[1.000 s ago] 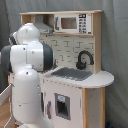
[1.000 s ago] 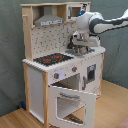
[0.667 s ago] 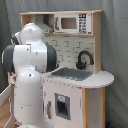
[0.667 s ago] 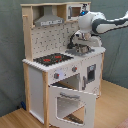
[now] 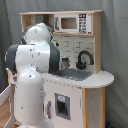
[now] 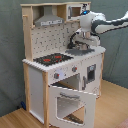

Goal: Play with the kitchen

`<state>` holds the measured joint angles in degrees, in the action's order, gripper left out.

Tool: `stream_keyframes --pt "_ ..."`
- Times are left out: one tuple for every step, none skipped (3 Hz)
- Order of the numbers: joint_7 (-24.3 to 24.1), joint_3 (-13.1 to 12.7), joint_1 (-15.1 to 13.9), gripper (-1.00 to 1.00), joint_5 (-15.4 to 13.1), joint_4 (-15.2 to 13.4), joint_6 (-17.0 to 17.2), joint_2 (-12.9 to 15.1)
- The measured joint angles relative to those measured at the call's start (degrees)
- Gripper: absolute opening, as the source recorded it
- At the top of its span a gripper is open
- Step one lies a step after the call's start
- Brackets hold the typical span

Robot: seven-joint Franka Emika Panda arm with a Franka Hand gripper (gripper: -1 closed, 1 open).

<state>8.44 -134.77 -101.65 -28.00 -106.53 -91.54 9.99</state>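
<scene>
The kitchen [image 6: 37, 80] is a tall white and light-wood toy unit, seen in both exterior views. Its windowed oven door [image 6: 72, 102] swings open sideways at the front. On the counter is a black stovetop [image 6: 52, 59] with red rings, under a grey hood [image 6: 49, 20]. My gripper [image 6: 81, 46] hovers low over the grey sink [image 5: 75, 75], close to the black faucet [image 5: 84, 59]. In the first exterior view my white arm [image 5: 32, 55] hides the kitchen's left half, including the stovetop. The small microwave [image 5: 70, 22] sits on the top shelf.
A grey curtain [image 6: 10, 55] hangs behind the kitchen. The unit stands on a wooden floor [image 6: 112, 107]. My arm's base [image 5: 30, 100] stands right against the kitchen's left side in the first exterior view.
My arm has shifted slightly, with the wrist still at the same height over the sink. The oven door has stayed open.
</scene>
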Motion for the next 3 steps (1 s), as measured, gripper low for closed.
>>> stream_keyframes --pt "1.04 4.39 0.00 -1.00 0.00 -3.12 -2.24 0.03" --pt "4.58 8.37 0.00 -1.00 0.00 -4.11 -4.34 0.05" --pt "7.00 8.85 0.03 -1.00 0.73 -4.11 -8.41 -3.46"
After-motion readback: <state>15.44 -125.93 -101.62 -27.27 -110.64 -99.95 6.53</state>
